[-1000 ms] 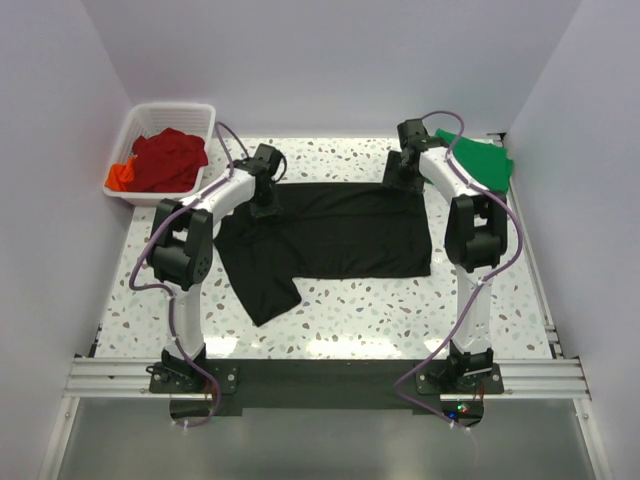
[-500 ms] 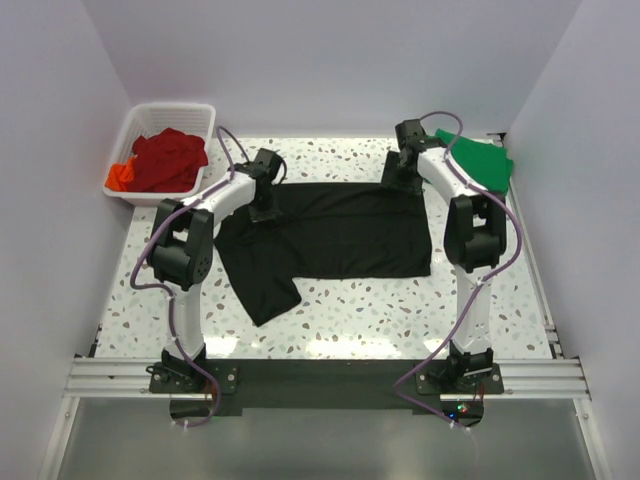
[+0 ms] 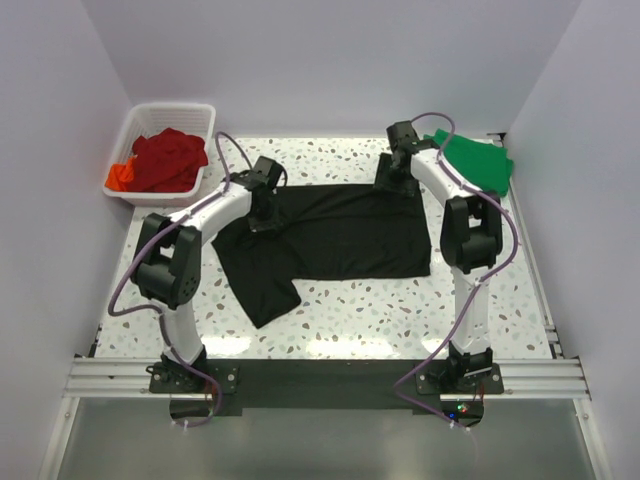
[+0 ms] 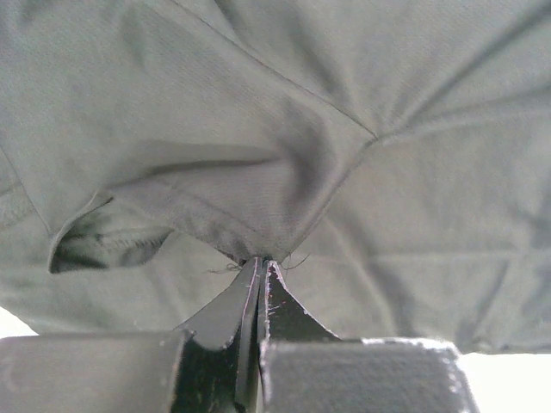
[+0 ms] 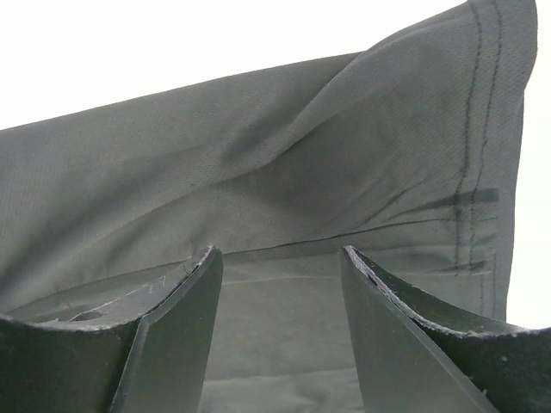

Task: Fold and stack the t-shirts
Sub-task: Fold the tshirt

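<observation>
1. The left gripper [image 4: 260, 274] has just snapped closed: its jaws meet on a pinch of the black shirt [image 3: 335, 235], and the wrist view shows cloth drawn into a small peak at the fingertips.
2. In the overhead view the left gripper [image 3: 262, 205] has slid a touch toward 6 o'clock along the shirt's far edge compared with a second ago, and its arm's elbow has swung out to 9 o'clock.
3. The right gripper [image 3: 393, 178] has crept toward 9 o'clock on the shirt's far right corner. Its jaws stand about half apart, as they did a second ago, with cloth lying between them [image 5: 275, 258] but nothing clamped.
4. That reads as one corner secured and one to go: the fold probably cannot start until the right side bites too.
5. The black shirt lies spread at the middle of the table [image 3: 400, 310], one sleeve trailing toward 7 o'clock.
6. The green shirt [image 3: 478, 162] sits at the table's 2 o'clock corner. The red shirt [image 3: 168, 158] and a sliver of the orange shirt [image 3: 120, 176] sit in the basket [image 3: 185, 108] at 10 o'clock.
7. Hard to make out: how many layers the left jaws hold, since the pinch hides under its own folds.
8. The overhead view hides both sets of fingertips beneath the wrists.
9. The right wrist view blows out to white past the hem, so the table there is lost.
10. Most of the orange shirt is buried under the red.
</observation>
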`<move>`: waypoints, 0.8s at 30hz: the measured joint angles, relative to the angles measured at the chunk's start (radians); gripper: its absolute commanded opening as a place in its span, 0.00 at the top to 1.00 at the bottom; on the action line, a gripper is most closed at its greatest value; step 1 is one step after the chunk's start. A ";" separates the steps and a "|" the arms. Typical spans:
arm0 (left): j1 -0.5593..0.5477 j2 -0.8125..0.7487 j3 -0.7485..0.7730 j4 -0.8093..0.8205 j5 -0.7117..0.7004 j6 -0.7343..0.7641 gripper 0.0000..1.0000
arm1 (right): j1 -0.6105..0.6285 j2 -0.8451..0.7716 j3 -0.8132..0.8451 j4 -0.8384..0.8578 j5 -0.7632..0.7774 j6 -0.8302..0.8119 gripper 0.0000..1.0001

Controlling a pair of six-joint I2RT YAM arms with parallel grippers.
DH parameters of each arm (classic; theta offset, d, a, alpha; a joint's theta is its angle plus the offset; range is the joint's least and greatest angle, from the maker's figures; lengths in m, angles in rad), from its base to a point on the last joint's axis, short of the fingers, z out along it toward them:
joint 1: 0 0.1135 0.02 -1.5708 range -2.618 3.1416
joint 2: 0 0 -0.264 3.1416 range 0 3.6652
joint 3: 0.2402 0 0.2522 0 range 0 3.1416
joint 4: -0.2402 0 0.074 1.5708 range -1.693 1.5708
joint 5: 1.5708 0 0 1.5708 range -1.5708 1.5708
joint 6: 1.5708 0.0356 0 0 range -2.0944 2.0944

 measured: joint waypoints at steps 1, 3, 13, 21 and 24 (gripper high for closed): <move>-0.003 -0.011 -0.008 0.001 0.002 0.001 1.00 | 0.004 0.000 0.000 0.000 0.001 0.001 0.40; -0.011 -0.032 -0.026 0.001 0.008 0.002 1.00 | 0.011 0.000 0.000 0.000 0.002 0.003 0.40; -0.025 -0.040 -0.094 -0.010 0.030 0.033 0.55 | 0.032 0.000 0.000 -0.004 0.023 0.018 0.40; -0.027 -0.123 -0.137 -0.010 -0.036 0.018 0.78 | 0.037 0.000 0.000 -0.014 0.034 0.018 0.40; -0.027 -0.175 -0.118 0.000 -0.083 -0.002 0.79 | 0.038 0.000 0.000 -0.017 0.046 0.019 0.40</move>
